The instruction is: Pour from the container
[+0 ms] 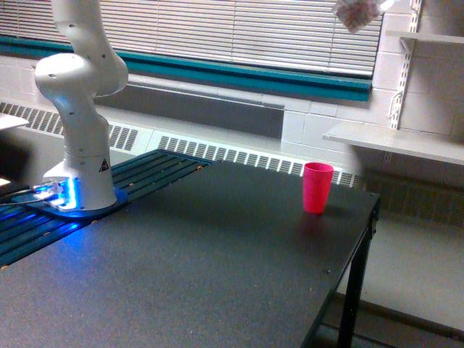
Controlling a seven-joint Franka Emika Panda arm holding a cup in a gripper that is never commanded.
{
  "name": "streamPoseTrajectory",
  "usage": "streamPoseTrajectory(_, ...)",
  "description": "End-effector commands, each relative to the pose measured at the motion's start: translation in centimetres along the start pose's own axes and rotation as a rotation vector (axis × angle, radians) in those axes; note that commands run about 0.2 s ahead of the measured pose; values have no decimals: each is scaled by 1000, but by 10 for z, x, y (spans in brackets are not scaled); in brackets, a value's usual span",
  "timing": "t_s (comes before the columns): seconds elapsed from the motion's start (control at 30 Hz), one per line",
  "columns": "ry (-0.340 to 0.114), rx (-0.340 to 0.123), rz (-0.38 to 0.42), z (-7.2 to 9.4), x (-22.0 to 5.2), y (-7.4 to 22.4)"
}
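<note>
At the upper right of the frame, against the window blinds, the container is seen as a small see-through cup, tilted and carrying a speckled pinkish filling, with its top cut off by the frame edge. It is held high above the surface, up and a little to the right of the pink cup, which stands upright near the far right edge of the surface, well below it. The gripper lies outside the frame, so the state of the jaws cannot be told. Only the white base and lower links of the robot arm are shown at the left, on a blue-lit mount. No stream or spilled material is visible, and the inside of the pink cup cannot be seen. The pour is judged not yet begun: the container is yet to be brought over the pink cup and tipped further.
</note>
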State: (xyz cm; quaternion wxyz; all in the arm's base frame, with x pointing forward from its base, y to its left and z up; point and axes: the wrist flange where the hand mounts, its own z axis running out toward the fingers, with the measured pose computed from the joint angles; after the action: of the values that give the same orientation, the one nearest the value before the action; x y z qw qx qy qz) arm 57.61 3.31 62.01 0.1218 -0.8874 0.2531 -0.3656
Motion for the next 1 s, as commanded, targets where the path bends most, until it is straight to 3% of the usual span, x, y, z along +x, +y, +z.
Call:
streamPoseTrajectory(0.03,-28,28,-122,7,-35,-28)
streamPoseTrajectory(0.4,-90,39,-210,27,-92,-36)
streamPoseTrajectory(0.53,-137,40,-226,39,-114,-30)
streamPoseTrajectory(1.0,-249,-4,-320,73,-188,-21)
